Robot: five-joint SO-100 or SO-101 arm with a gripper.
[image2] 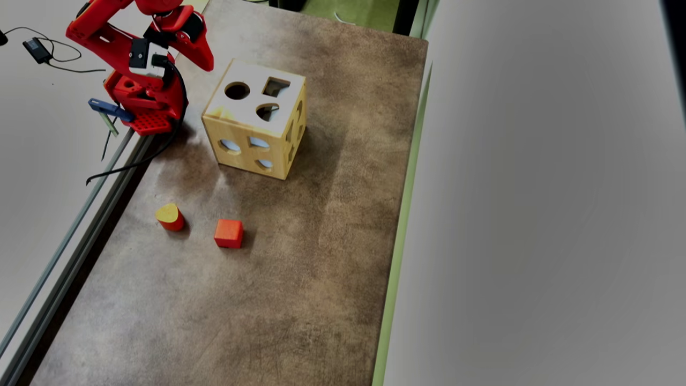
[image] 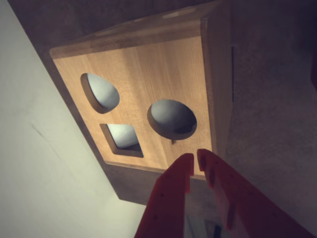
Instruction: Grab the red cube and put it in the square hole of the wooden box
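Note:
The red cube [image2: 229,233] lies on the brown mat, well in front of the wooden box [image2: 236,128] and far from my gripper; the wrist view does not show it. On the box's top face the square hole [image2: 276,86] sits beside a round and a teardrop cut-out. My red gripper [image2: 208,63] hangs just left of the box's top edge in the overhead view. In the wrist view the gripper [image: 195,159] is shut with nothing in it, its tips over the near edge of a box [image: 148,64] face, right of a square hole [image: 123,139].
A red rounded block with a yellow teardrop face [image2: 170,216] stands left of the cube. The arm's base [image2: 142,110] is clamped at the mat's left edge, with cables trailing. The brown mat [image2: 300,279] ends at a green edge on the right.

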